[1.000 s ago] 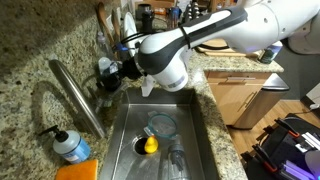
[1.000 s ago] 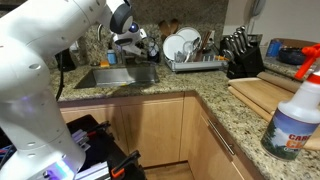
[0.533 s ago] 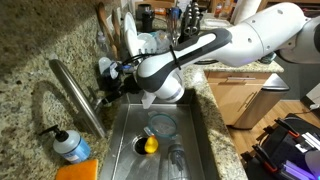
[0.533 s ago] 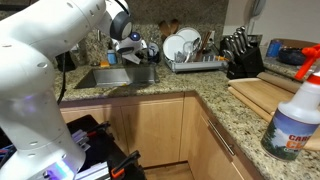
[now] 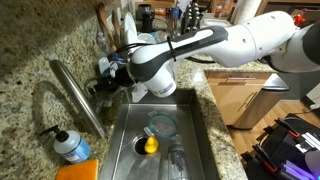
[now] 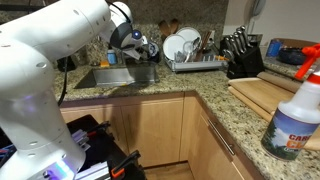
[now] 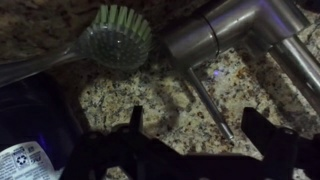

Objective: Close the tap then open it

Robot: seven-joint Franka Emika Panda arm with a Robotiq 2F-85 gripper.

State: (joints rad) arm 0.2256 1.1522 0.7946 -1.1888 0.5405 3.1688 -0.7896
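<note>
Tap [image 7: 235, 30] sits just ahead, its thin lever [image 7: 210, 105] between the open jaws.

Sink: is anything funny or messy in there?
A little. A small yellow thing sits right on the drain at the bottom of the sink, where it could block the water; it looks like a rubber duck. A clear glass dish lies next to it. Nothing looks spilled or broken.

I record the tap [image 5: 80, 98] standing beside the sink [image 5: 195, 120], with the soap bottle [image 5: 70, 146] near its foot. In the wrist view, a brush [image 7: 115, 40] lies left of the tap.
</note>
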